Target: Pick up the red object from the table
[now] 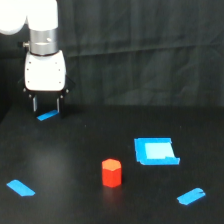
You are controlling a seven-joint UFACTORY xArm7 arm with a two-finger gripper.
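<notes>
Tape strips [190,196] flank the red object [111,172]; far behind, the claw [46,105] hangs released, arm cropped.

A white end effector [46,105] with two thin metal fingers [34,104] hangs at the upper part of the exterior view's left, fingers pointing down and spread apart with nothing between them, above a wide matte black worktop [75,145]. A blue tape strip [48,116] lies just below the fingertips. Well apart from it, near the middle foreground, a short red-orange hexagonal block [111,172] stands upright. Near its upper right lies a flat blue square piece [155,151]. Two more blue tape strips lie at the lower left [21,188] and lower right [191,196]. A black cloth backdrop [150,50] hangs behind.
</notes>
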